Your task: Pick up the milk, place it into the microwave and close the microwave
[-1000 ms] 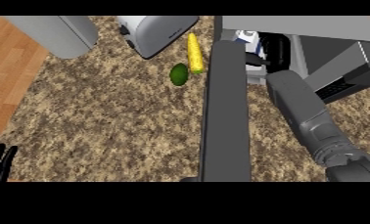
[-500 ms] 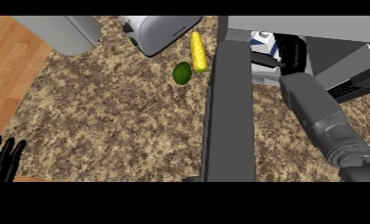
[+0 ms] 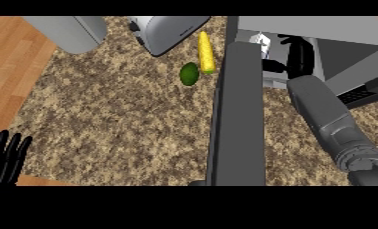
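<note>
Milk (image 3: 263, 46) sits just beyond the right hand (image 3: 294, 57), a white and blue carton seen only in part past the upper end of the open microwave door (image 3: 238, 118), at the mouth of the microwave (image 3: 325, 48). Over the last second the right forearm has shifted right and the hand has come away from the carton. Its dark fingers are spread open beside the carton, with a gap between, though the door edge hides much of the hand.

Judging by this, placing is done: the carton looks already let go inside, and closing the door is left.

Left of the right hand, across the door, a yellow corn cob (image 3: 206, 53) and a green avocado (image 3: 190, 74) lie on the counter (image 3: 118, 118), just beside a toaster (image 3: 168, 32).

Far to the left and nearer the robot, the left hand (image 3: 10, 155) rests open at the edge, fingers up, holding nothing; it has risen slightly into view.
</note>
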Motion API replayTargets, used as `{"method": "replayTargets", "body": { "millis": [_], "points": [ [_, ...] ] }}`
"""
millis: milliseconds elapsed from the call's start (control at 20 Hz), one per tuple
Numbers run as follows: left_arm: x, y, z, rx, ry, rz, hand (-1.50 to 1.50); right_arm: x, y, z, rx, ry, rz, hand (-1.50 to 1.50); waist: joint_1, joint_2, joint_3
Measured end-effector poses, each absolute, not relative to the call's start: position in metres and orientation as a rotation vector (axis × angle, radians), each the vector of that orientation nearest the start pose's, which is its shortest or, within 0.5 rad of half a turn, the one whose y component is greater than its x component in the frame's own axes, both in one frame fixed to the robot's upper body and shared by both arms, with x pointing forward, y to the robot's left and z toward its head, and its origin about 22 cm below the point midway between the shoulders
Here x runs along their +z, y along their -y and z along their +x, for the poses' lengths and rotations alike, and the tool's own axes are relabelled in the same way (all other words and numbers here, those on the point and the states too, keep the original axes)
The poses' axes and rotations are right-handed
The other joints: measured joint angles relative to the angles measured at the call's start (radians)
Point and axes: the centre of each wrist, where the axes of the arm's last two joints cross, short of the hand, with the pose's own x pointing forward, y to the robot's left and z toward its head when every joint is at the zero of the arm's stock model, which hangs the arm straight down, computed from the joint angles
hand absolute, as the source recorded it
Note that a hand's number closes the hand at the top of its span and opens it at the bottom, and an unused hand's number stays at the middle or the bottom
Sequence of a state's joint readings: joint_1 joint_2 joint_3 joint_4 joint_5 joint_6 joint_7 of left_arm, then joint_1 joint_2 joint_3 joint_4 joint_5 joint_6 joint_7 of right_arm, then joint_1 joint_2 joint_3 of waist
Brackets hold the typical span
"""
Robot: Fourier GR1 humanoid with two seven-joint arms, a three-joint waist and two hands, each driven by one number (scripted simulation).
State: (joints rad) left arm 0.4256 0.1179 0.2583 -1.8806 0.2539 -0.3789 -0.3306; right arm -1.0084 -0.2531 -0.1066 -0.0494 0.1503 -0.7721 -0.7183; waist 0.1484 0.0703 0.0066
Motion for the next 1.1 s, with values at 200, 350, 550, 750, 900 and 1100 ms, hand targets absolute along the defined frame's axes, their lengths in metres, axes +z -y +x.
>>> {"method": "replayTargets", "body": {
  "millis": [200, 350, 550, 750, 900, 1100],
  "points": [
    [0.017, -0.339, 0.127, 0.026, 1.881, -0.008, -1.50, 0.003, 0.241, 0.422, 0.305, 1.781, -1.000, -1.50, 0.003, 0.000, 0.000],
    [0.015, -0.338, 0.130, 0.017, 1.879, -0.012, -1.50, 0.002, 0.232, 0.422, 0.313, 1.796, -0.997, -1.50, 0.003, 0.000, 0.000],
    [0.015, -0.339, 0.133, 0.008, 1.879, -0.014, -1.50, 0.003, 0.223, 0.424, 0.331, 1.803, -0.989, -1.50, 0.004, -0.002, -0.001],
    [0.012, -0.338, 0.138, 0.003, 1.878, -0.016, -1.50, 0.004, 0.215, 0.425, 0.351, 1.809, -0.976, -1.50, 0.001, -0.004, -0.001],
    [0.012, -0.338, 0.138, 0.002, 1.875, -0.021, -1.50, 0.002, 0.213, 0.424, 0.362, 1.809, -0.967, -1.50, -0.005, -0.007, -0.001],
    [0.008, -0.337, 0.139, 0.015, 1.877, -0.018, -1.50, -0.004, 0.207, 0.421, 0.363, 1.810, -0.940, -1.50, -0.014, -0.012, -0.001]
  ]
}}
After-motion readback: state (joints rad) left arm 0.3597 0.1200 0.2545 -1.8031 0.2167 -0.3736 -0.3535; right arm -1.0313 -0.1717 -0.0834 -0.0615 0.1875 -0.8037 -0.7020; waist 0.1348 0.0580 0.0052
